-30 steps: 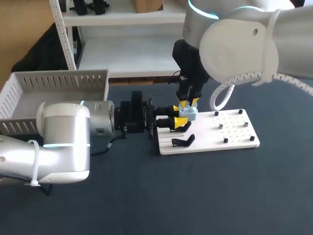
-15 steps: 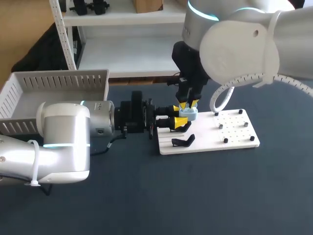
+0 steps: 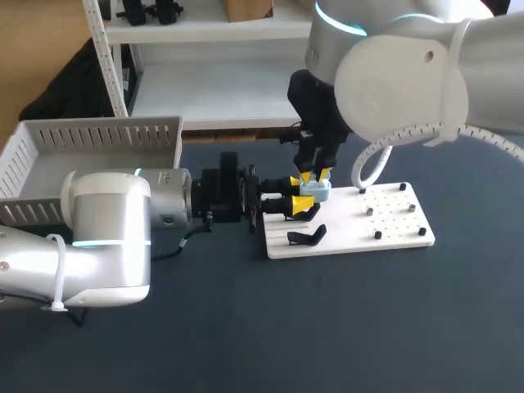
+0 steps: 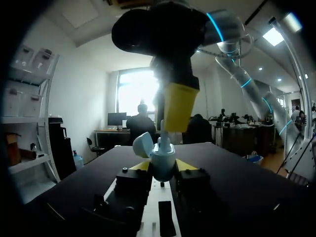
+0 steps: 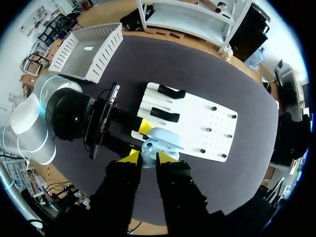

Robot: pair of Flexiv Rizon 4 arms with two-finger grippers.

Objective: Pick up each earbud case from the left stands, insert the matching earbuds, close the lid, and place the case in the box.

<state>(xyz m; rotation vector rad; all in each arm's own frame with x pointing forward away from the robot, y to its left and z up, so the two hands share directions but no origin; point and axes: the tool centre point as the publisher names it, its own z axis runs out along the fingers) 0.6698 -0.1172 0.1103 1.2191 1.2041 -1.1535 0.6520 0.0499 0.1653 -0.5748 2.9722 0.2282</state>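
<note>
Both grippers: meet at the earbud case [image 3: 318,192], over the end of the white board [image 3: 393,221] nearest the box [image 3: 90,135].
Earbud case: pale blue, upright, held just above that end of the board and not on a stand. The lid [image 4: 142,144] is hinged open and tilted off to one side of the mouth.
Left gripper [image 4: 163,167]: lies level with the table, coming from off the board's box-side end. Its yellow fingers [image 4: 186,166] pinch the case body from two sides with a narrow gap.
Right gripper [image 5: 148,157]: hangs straight down over the same end of the board, right above the case mouth. It is nearly closed on something, most likely an earbud.
Key relation: the case mouth faces up and the right gripper's axis is vertical and lined up on it. The right gripper is holding still there, with the left arm as the vise.
Step, my read: earbud insertion, lid not yet closed.
Black stand [image 3: 307,237]: on the board, just beside the held case and apart from it.
Box: white, slatted, well off the board beyond the left arm, so the left arm is nearer for the drop.
Risk: an off-centre push could twist the case in the pinch.
</note>
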